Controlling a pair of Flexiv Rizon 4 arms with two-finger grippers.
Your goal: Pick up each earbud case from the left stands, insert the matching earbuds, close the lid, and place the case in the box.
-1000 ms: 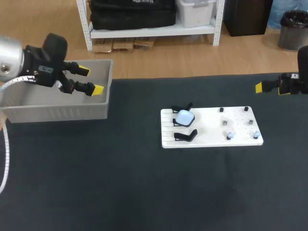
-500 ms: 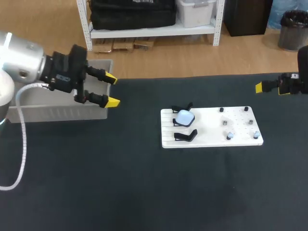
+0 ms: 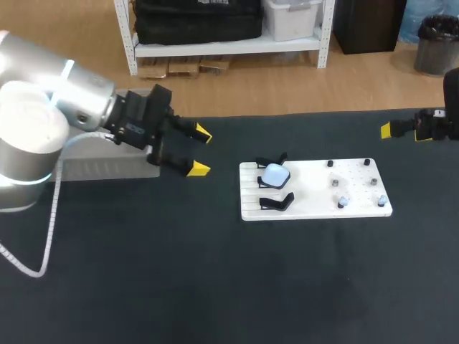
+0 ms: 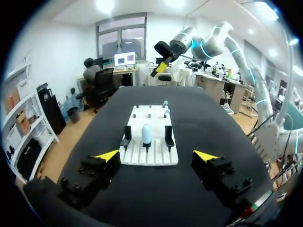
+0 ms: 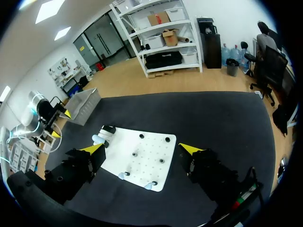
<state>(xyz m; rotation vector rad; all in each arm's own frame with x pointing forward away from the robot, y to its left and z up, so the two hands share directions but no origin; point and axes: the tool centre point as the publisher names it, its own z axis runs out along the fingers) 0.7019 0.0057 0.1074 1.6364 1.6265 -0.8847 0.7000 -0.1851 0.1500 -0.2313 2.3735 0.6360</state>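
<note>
Black tabletop (image 3: pixel 215 287) holds a white board (image 3: pixel 308 193) whose earbud case (image 3: pixel 275 175) lies lengthwise toward the spread left tool (image 3: pixel 201 152).

Silver left arm (image 3: pixel 64 100), black pincer (image 3: pixel 201 152), yellow tips (image 3: pixel 203 135)

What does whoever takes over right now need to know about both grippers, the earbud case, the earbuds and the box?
Left gripper: open, empty, over the table between the box and the white board.
Right gripper: open, empty, out past the board's right end.
One pale blue earbud case sits on the middle of three black stands; the other two are empty. Two pale earbuds stand at the board's right end.
Done: cannot confirm, box contents not visible.
Left: pick this case, insert earbuds, close, box it.
</note>
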